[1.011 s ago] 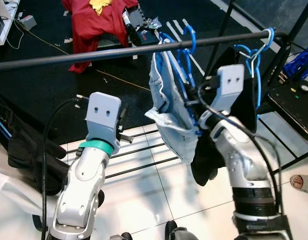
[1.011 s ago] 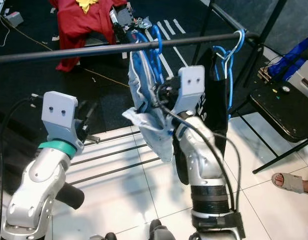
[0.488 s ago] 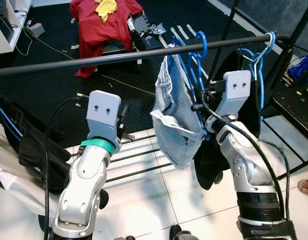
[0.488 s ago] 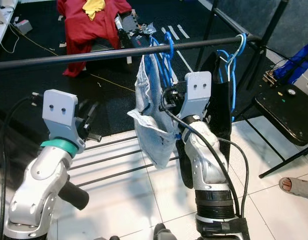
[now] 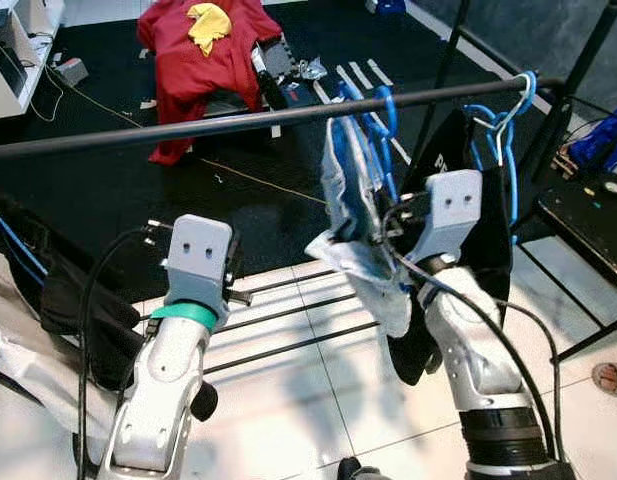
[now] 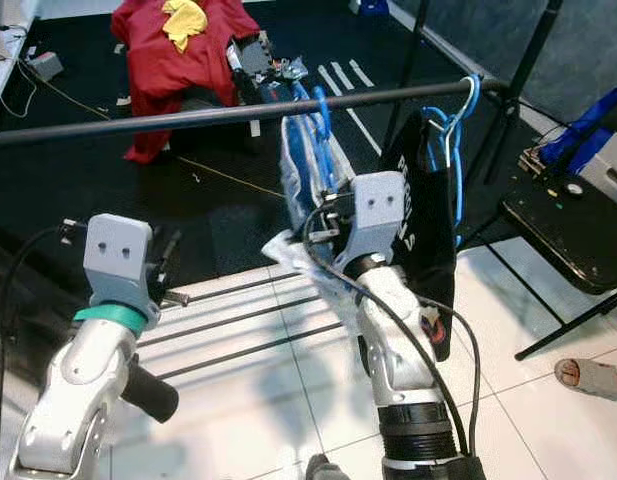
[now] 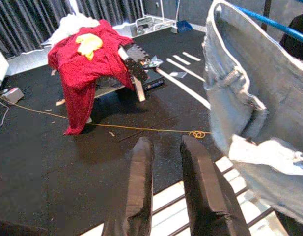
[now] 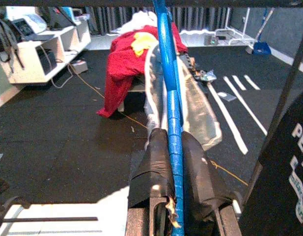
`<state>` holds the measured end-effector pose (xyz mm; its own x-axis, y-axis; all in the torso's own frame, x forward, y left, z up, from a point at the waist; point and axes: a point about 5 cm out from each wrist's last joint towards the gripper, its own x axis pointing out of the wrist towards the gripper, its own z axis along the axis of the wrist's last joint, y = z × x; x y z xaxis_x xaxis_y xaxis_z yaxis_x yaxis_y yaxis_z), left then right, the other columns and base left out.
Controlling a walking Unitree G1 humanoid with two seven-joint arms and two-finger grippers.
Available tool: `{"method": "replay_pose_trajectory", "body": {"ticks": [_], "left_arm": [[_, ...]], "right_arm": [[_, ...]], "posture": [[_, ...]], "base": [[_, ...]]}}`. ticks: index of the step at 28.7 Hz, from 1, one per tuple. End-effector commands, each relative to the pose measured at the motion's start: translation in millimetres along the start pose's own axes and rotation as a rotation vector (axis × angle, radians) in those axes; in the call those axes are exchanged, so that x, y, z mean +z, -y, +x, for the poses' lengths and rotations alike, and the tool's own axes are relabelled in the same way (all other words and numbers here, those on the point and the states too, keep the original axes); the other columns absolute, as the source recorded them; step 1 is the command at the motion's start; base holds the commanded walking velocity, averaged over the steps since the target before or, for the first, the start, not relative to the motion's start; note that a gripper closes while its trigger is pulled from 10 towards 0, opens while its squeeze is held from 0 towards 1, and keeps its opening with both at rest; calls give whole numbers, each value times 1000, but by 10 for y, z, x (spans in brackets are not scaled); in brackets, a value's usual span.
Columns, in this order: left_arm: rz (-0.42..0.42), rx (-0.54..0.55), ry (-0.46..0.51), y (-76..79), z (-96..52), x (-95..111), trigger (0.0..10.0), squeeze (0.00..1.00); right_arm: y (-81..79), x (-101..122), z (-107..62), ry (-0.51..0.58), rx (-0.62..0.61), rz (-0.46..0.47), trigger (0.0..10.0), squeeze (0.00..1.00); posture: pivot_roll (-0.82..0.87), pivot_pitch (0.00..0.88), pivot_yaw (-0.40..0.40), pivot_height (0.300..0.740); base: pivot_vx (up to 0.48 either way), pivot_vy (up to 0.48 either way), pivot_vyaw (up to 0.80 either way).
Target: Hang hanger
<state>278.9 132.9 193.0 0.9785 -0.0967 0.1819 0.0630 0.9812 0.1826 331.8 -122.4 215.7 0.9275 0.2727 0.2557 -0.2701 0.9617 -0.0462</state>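
Two grippers: my left gripper (image 7: 163,189) idles low, fingers slightly parted, grasping nothing. My right gripper (image 8: 173,169) clamps the blue plastic hanger (image 8: 167,83) carrying pale denim shorts (image 5: 360,235), hook apparently over the black clothes rail (image 5: 188,128). Remaining, I judge: let go.

looks like a lab or studio room set up for clothes work: black clothes rail (image 5: 238,122), black floor mat (image 5: 108,190), dark curtains (image 7: 53,19), white shelves (image 8: 48,49), loose cables (image 5: 108,100).
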Motion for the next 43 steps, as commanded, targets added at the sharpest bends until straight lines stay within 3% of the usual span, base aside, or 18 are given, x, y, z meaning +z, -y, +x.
{"method": "replay_pose_trajectory", "body": {"ticks": [1, 28, 43], "left_arm": [[13, 17, -22, -27, -29, -74, 10000, 0], [49, 38, 31, -73, -21, -9, 10000, 0], [46, 48, 37, -82, -20, -8, 10000, 0]], "right_arm": [[-7, 69, -1, 58, 7, -13, 10000, 0], [-125, 67, 57, 96, 15, 44, 10000, 0], [-171, 90, 92, 106, 41, 31, 10000, 0]], "posture": [[-111, 51, 53, 740], [-61, 65, 62, 740], [-84, 71, 52, 740]], "base": [[0, 0, 0], [-440, 0, 0], [-412, 0, 0]]}}
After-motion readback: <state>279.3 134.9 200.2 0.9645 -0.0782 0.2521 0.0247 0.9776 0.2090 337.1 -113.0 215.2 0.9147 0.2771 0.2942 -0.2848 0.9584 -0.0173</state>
